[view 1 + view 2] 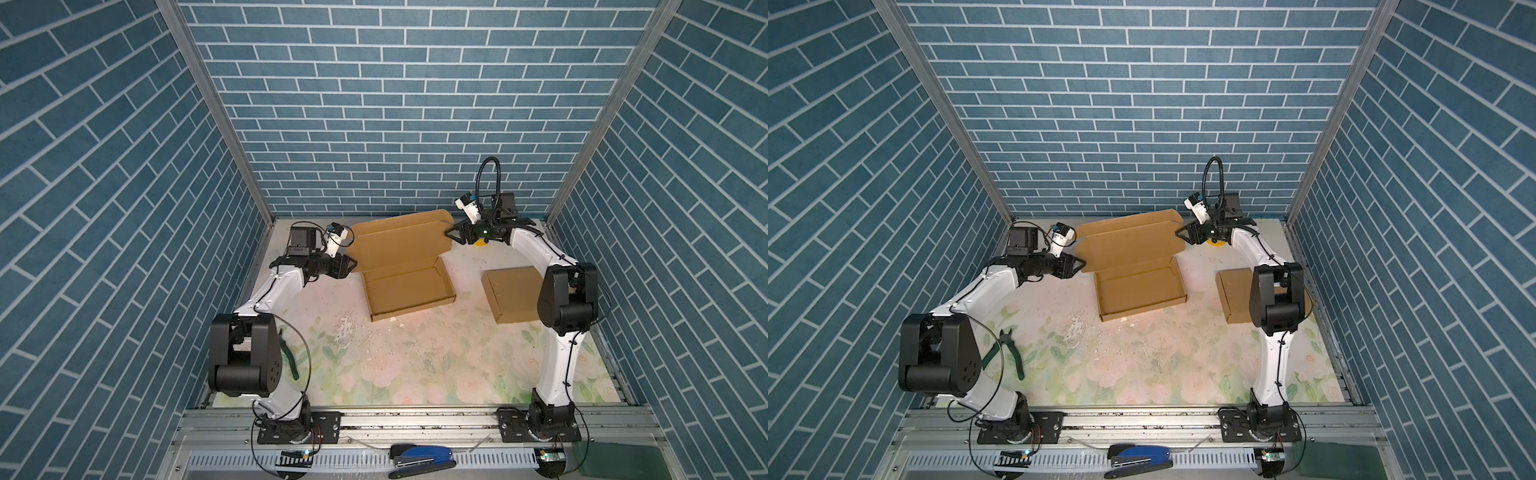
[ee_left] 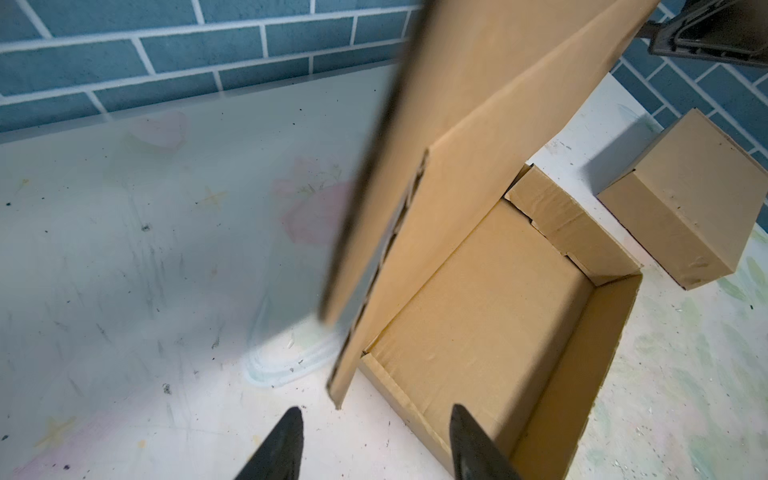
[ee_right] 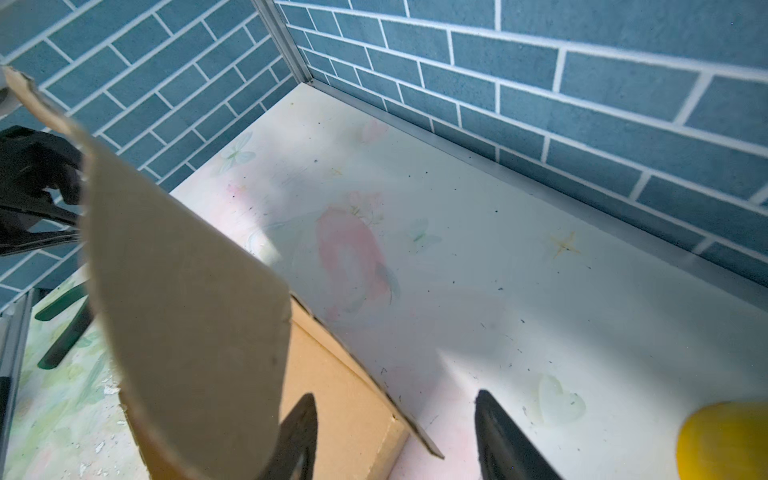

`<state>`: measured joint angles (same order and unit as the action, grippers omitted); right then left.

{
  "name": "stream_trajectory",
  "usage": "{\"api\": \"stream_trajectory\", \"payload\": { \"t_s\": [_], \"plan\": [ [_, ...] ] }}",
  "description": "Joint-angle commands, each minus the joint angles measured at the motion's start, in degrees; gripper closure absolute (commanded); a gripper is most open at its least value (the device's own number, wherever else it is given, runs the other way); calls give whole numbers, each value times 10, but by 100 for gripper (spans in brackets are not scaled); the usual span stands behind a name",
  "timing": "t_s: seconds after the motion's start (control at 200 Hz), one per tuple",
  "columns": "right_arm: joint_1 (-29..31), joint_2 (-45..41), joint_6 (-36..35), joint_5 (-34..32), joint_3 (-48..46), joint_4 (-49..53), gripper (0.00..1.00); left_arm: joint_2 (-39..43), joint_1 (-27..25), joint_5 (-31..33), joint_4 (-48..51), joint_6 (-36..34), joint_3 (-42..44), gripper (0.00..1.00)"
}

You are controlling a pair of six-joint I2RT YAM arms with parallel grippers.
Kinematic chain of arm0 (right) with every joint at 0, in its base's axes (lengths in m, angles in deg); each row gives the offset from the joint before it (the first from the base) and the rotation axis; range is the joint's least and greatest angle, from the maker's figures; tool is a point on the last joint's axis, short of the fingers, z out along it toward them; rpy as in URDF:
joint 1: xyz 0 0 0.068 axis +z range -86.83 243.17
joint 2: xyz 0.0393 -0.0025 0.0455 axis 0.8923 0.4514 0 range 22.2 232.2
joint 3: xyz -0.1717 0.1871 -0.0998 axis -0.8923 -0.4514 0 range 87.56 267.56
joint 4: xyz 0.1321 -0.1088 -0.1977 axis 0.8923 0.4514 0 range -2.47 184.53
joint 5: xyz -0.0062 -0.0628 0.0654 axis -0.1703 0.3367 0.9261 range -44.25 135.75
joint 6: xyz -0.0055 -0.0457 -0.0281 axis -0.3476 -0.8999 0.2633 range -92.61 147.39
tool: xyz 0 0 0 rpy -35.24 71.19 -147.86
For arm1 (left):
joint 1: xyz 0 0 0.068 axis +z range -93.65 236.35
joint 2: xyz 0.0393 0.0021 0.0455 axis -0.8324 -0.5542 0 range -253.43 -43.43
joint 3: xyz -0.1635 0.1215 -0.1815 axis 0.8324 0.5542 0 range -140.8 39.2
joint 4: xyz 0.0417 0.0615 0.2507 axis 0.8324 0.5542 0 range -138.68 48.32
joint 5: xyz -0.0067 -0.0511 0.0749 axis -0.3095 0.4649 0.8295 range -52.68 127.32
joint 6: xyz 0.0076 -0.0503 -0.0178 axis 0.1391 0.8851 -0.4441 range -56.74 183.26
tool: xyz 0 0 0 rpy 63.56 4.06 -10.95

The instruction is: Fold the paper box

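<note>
The paper box is a brown cardboard mailer. Its open tray [image 1: 409,293] [image 1: 1140,291] [image 2: 490,307] lies mid-table. Its lid [image 1: 399,241] [image 1: 1129,241] [image 2: 498,104] [image 3: 187,291] stands raised behind the tray, with the front flap bent over. My left gripper [image 1: 354,264] [image 1: 1084,262] [image 2: 376,415] is open at the lid's left end, and the lid's lower corner hangs just ahead of its jaws. My right gripper [image 1: 449,232] [image 1: 1177,232] [image 3: 395,397] is open at the lid's right end, with the lid's edge running between its fingers without being pinched.
A closed cardboard box [image 1: 511,295] [image 1: 1233,299] [image 2: 685,208] sits right of the tray, partly behind my right arm. Green-handled pliers [image 1: 1013,357] lie front left. A yellow object [image 1: 481,244] [image 3: 723,440] sits beside the right gripper. A blue stapler [image 1: 422,455] rests on the front rail. Brick-patterned walls close three sides.
</note>
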<state>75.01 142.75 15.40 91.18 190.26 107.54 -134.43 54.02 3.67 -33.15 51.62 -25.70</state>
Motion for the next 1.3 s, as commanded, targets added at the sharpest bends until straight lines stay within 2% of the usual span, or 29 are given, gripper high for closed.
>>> {"api": "stream_trajectory", "payload": {
  "t_s": [0.0,0.27,0.52,0.725,0.83,0.94,1.025,1.135,1.295],
  "plan": [
    [-1,12,-32,45,33,25,45,-7,-5,4,-9,-12,-10,45],
    [4,11,-34,52,31,33,61,-18,-10,2,-66,4,-3,51],
    [9,11,-33,49,25,35,73,-25,-11,-8,-148,28,21,67],
    [13,7,-32,44,20,33,80,-17,-14,-4,-150,25,29,82],
    [13,0,-25,39,8,21,86,-5,-15,6,-154,22,41,87],
    [14,-17,-4,40,-25,-19,90,7,-17,23,-162,22,57,88],
    [13,-30,11,39,-52,-52,93,21,-17,33,-160,26,65,85],
    [14,-36,14,34,-65,-62,93,40,-16,53,-147,29,72,81],
    [13,-30,10,20,-52,-57,76,50,-15,55,-154,28,88,82]
  ]
}}
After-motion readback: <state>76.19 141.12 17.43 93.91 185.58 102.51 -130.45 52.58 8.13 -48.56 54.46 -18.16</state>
